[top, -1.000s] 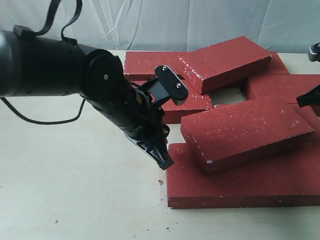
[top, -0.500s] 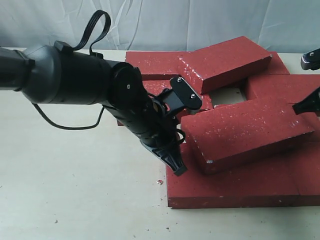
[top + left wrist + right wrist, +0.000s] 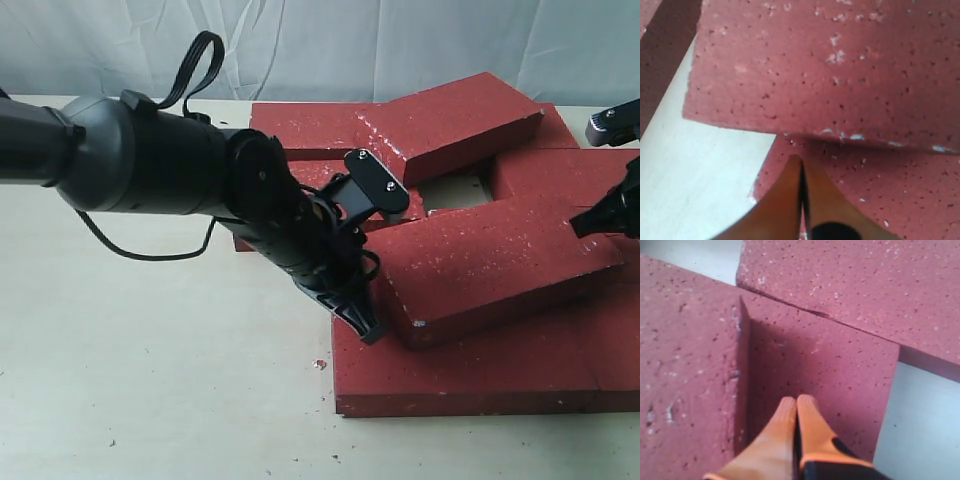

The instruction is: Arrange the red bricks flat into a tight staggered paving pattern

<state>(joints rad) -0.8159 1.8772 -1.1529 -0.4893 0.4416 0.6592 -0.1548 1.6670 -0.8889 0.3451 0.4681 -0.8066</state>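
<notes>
Left gripper [image 3: 368, 332] and right gripper [image 3: 582, 229], both pinched shut on nothing, bracket the tilted red brick [image 3: 490, 262] end-to-end along its long axis.

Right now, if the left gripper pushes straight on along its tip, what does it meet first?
Probably the near end of the tilted brick, just ahead of the shut left gripper; depth is unclear.
</notes>
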